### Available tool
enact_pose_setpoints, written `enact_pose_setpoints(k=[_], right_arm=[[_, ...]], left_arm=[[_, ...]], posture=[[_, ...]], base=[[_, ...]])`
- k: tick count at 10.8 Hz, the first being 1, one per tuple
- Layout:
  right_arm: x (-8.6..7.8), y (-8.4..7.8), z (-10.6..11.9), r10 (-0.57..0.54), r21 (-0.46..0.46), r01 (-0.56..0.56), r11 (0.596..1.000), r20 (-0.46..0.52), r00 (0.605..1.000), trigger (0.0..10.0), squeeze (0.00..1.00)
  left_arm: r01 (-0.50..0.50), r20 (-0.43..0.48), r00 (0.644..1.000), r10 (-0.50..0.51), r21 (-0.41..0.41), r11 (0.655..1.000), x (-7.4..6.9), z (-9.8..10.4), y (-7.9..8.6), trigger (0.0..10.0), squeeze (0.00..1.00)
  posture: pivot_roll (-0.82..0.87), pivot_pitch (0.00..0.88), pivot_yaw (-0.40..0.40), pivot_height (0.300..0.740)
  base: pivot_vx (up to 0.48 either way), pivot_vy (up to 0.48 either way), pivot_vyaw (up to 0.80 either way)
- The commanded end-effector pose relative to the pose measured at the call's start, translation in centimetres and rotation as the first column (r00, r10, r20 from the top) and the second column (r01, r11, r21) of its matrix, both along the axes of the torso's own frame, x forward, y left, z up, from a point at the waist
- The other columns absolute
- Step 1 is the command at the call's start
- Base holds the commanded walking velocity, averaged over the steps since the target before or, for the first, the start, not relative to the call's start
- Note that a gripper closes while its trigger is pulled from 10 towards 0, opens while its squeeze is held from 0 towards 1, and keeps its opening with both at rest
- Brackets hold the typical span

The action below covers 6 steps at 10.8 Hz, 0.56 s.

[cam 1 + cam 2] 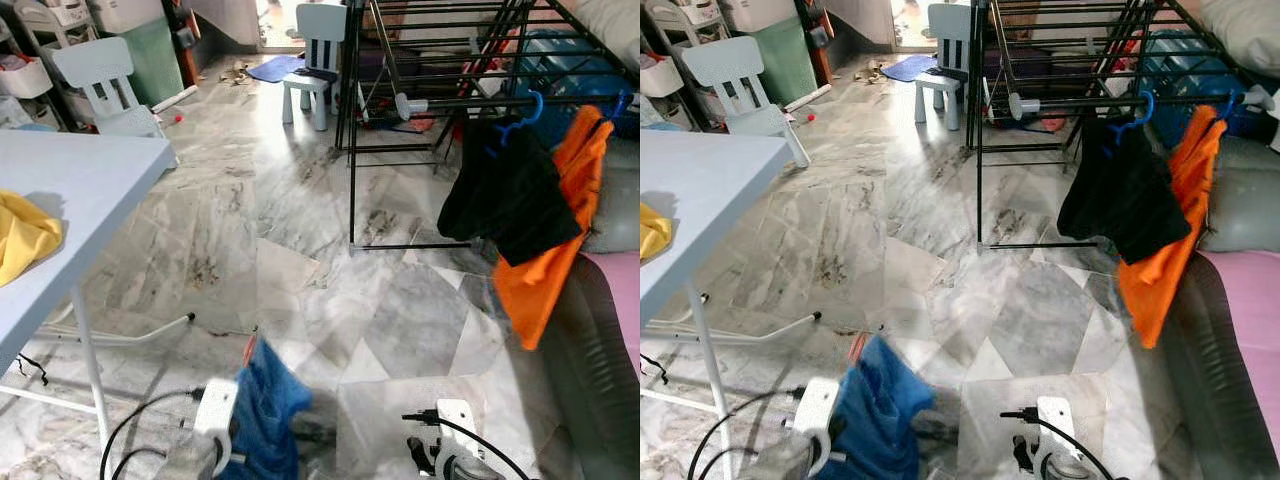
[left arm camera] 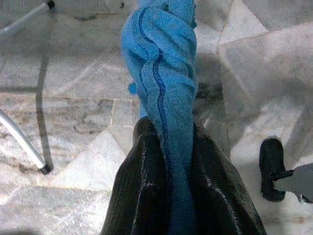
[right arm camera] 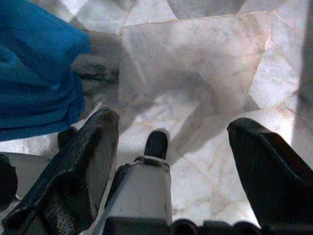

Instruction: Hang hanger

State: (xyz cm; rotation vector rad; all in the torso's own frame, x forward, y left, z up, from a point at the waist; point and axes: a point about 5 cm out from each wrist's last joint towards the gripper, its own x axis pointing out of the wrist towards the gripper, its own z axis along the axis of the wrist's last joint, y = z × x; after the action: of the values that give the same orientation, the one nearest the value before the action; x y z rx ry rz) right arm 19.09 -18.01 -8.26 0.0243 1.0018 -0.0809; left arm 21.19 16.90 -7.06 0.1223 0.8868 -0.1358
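Note:
A blue garment hangs low in front of me, bunched between the fingers of my left gripper, which is shut on it. An orange hanger tip pokes out above the cloth. My right gripper is open over the marble floor, beside the garment, with nothing between its fingers. Ahead to the right stands a black drying rack. On its rail hang a black garment on a blue hanger and an orange garment.
A light blue table with a yellow cloth stands at my left. Two small pale chairs are further back. A grey and pink cushion lies along the right. Marble floor stretches between me and the rack.

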Motion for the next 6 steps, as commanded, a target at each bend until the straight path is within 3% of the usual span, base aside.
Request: enact_pose_setpoints(k=[1,6], right_arm=[[0.6,0.1,0.3,-0.033,-0.004,0.033,0.999,0.016,0.999,10.0,0.0],[-0.1,-1.8,0.2,-0.082,-0.048,0.082,0.995,0.007,0.997,10.0,0.0]], left_arm=[[0.004,0.012,1.0,-0.004,-0.008,1.0,0.4,0.2,-0.1,10.0,0.0],[0.074,0.006,0.997,-0.074,-0.004,0.997,0.6,0.2,-1.5,10.0,0.0]], posture=[[-0.02,0.0,0.057,0.74],[-0.1,0.0,0.087,0.74]], base=[[0.0,0.0,0.0],[0.0,0.0,0.0]])
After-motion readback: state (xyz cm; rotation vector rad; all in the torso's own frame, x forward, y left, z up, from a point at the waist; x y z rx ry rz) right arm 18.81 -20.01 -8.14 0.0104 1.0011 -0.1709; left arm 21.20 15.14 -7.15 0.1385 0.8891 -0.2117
